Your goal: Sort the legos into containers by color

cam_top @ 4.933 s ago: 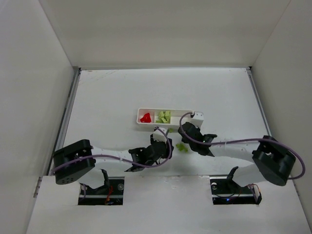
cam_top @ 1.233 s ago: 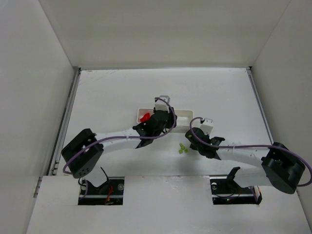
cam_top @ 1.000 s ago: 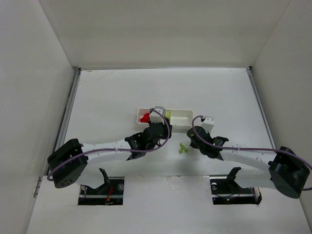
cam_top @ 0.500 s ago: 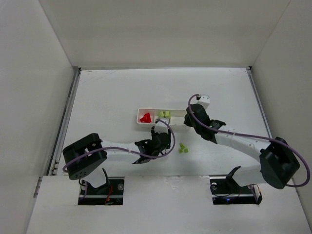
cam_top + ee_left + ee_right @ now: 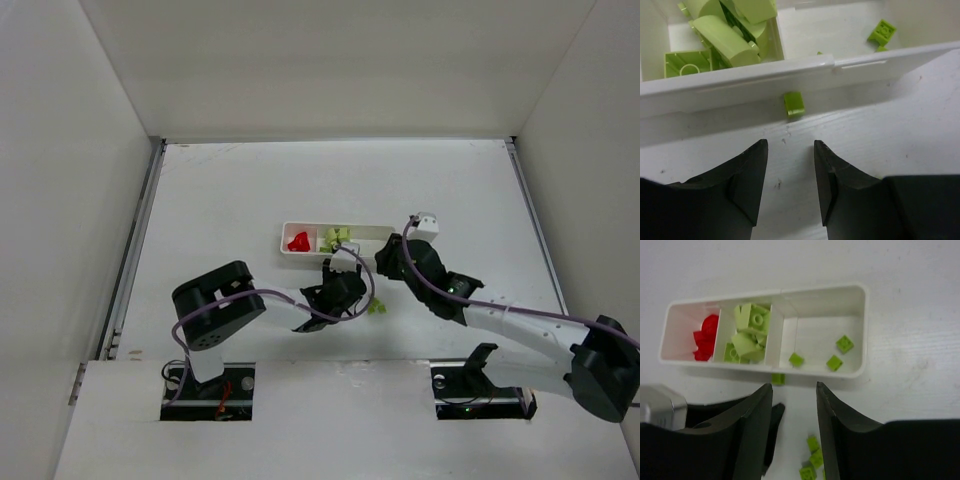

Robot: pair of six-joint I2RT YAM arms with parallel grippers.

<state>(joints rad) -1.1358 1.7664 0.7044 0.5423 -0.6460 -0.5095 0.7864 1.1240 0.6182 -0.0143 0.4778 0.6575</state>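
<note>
The white tray [image 5: 863,330] has three containers: red legos [image 5: 704,337] on the left, pale yellow-green legos [image 5: 747,335] in the middle, three bright green legos [image 5: 844,344] on the right. One green lego [image 5: 794,105] lies on the table against the tray's near wall [image 5: 740,85]. My left gripper [image 5: 790,145] is open and empty just in front of it. My right gripper [image 5: 794,387] hangs open and empty above the tray's near side. A cluster of loose green legos [image 5: 377,306] lies between the two grippers.
White walls enclose the table on three sides. The two arms [image 5: 520,320] reach in from the near edge and come close together in front of the tray [image 5: 300,225]. A left finger [image 5: 771,427] shows in the right wrist view.
My right gripper went from the loose green legos to the tray's right end, opened, and drew back slightly. My left gripper came from the tray down to the table in front of it.
</note>
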